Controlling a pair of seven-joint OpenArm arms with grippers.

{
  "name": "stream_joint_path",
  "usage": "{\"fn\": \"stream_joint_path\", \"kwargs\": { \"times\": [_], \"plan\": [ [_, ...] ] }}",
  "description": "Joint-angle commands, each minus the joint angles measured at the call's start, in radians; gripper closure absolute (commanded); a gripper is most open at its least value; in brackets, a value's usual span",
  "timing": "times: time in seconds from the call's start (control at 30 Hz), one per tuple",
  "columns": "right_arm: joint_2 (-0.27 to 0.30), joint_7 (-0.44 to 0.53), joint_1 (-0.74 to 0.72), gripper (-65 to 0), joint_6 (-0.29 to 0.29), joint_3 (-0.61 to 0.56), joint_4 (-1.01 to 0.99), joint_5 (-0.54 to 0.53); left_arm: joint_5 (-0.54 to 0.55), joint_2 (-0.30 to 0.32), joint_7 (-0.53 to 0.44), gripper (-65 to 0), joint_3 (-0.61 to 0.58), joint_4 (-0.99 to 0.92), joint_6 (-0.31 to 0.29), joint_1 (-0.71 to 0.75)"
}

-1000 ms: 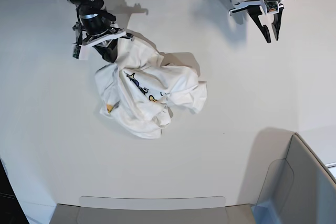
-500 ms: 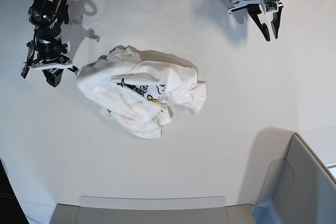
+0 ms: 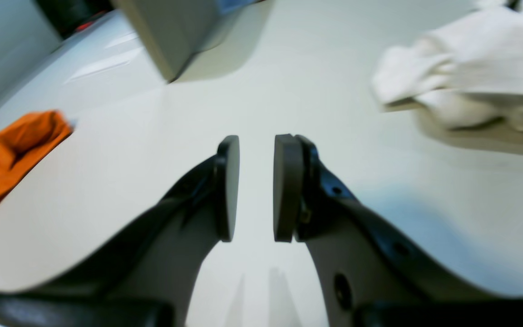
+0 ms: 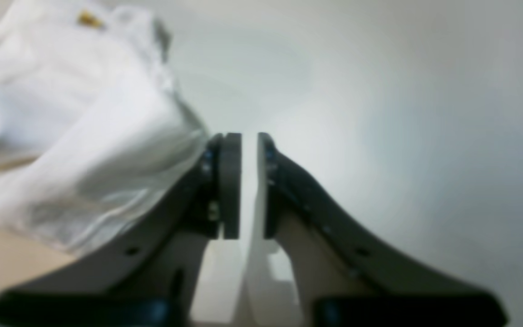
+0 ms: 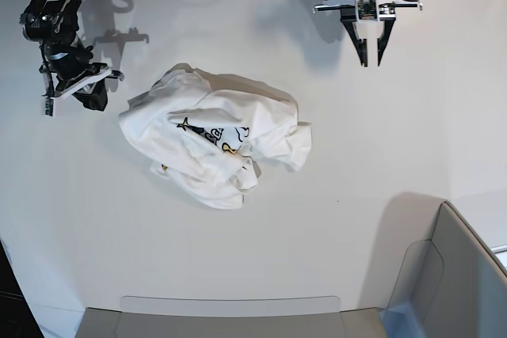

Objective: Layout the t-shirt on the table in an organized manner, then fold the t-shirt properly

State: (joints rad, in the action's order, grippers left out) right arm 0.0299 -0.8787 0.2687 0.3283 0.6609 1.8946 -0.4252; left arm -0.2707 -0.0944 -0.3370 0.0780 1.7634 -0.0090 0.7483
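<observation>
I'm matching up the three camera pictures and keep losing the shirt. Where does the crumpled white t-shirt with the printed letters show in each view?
Base: the crumpled white cloth t-shirt lies left of centre on the white table.
Left wrist: its pale bunched edge sits at upper right, apart from the left gripper.
Right wrist: it fills the upper left, beside the right gripper.
Shared landmark: the white tabletop.

bright, even overhead light; wrist views soft and wide-angle.
the table (image 5: 333, 195) shows soft arm shadows at its far edge; the t-shirt (image 4: 84, 136) blurs in both wrist views, edges bowed.
</observation>
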Motion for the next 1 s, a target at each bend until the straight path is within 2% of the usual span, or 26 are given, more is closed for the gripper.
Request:
{"fn": "stream_joint_path", "kwargs": {
  "times": [0.0, 0.07, 0.13, 0.23, 0.3, 0.37, 0.53, 0.6, 0.77, 0.97],
  "plan": [
    [0.0, 0.023, 0.002, -14.3, 0.025, -0.002, 0.035, 0.024, -0.005, 0.0, -0.024, -14.6, -0.007, 0.013, 0.011, 0.007],
    [-0.015, 0.036, 0.008, -17.7, 0.081, -0.01, 0.061, 0.081, -0.005, 0.0, -0.024, -14.6, -0.013, 0.013, 0.011, 0.007],
    [-0.038, 0.103, 0.025, -18.5, 0.15, -0.011, 0.082, 0.141, -0.005, -0.001, -0.024, -14.6, -0.013, 0.013, 0.011, 0.007],
    [-0.052, 0.269, 0.056, -18.3, 0.217, -0.011, 0.085, 0.231, -0.003, -0.001, -0.024, -14.6, -0.01, 0.013, 0.011, 0.007],
    [-0.068, 0.385, 0.07, -18.3, 0.242, -0.011, 0.061, 0.288, -0.003, -0.001, -0.024, -14.6, -0.005, 0.013, 0.011, 0.007],
    [-0.074, 0.451, 0.067, -18.3, 0.263, -0.011, 0.027, 0.326, -0.003, -0.001, -0.024, -14.6, -0.004, 0.011, 0.011, 0.007],
    [-0.068, 0.465, -0.012, -18.4, 0.325, 0.013, -0.122, 0.345, -0.003, -0.001, -0.024, -14.6, -0.007, -0.001, 0.011, 0.007],
    [-0.068, 0.467, -0.044, -18.4, 0.37, 0.032, -0.149, 0.345, -0.003, -0.001, -0.024, -14.6, -0.008, -0.001, 0.011, 0.007],
    [-0.055, 0.464, -0.102, -18.4, 0.37, 0.052, -0.16, 0.357, -0.003, -0.001, -0.024, -14.6, -0.004, -0.001, 0.014, 0.007],
    [-0.032, 0.459, -0.154, -18.5, 0.37, 0.017, -0.208, 0.447, -0.003, -0.001, -0.024, -14.6, -0.007, -0.003, 0.016, 0.007]
  ]
}}
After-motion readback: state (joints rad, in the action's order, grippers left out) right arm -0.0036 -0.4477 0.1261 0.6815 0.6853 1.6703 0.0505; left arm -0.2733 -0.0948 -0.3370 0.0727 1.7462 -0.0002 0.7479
